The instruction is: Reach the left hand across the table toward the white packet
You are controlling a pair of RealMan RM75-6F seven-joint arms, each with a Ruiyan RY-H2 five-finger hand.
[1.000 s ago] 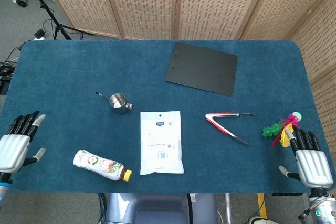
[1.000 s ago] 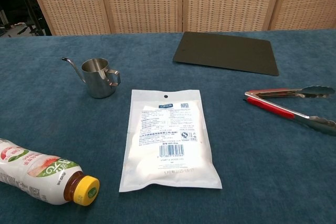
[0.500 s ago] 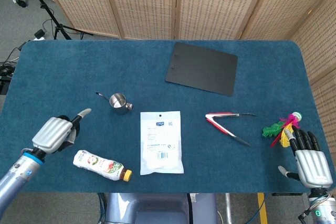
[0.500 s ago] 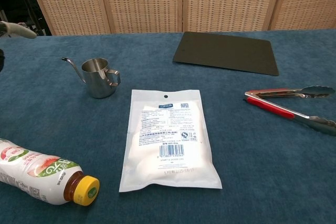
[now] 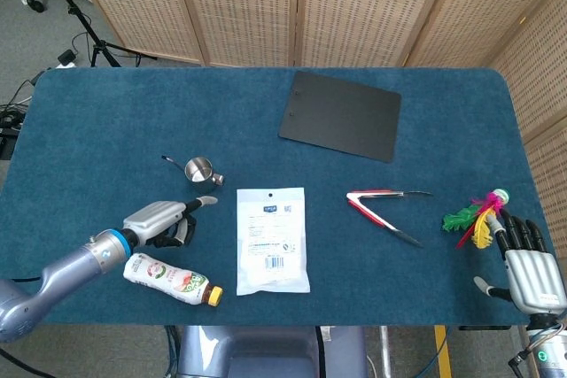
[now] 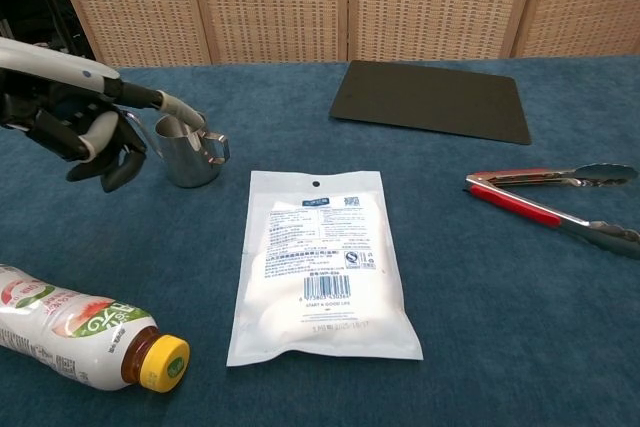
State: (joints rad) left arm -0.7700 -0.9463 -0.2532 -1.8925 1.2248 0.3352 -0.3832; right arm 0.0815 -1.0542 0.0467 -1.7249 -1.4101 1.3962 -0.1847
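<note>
Two hands in view. My left hand (image 5: 164, 220) sits lower left of the head view, empty, one finger stretched toward the white packet (image 5: 273, 239) and the rest curled under, above the bottle (image 5: 171, 279) and below the steel cup (image 5: 200, 173). Packet lies flat at lower centre of the blue surface (image 5: 106, 121). Right hand (image 5: 528, 270) at lower right, empty, fingers spread.

Left hand (image 5: 164, 221) extended forward, fingers loosely curled; right hand (image 5: 530, 270) open, fingers apart
</note>
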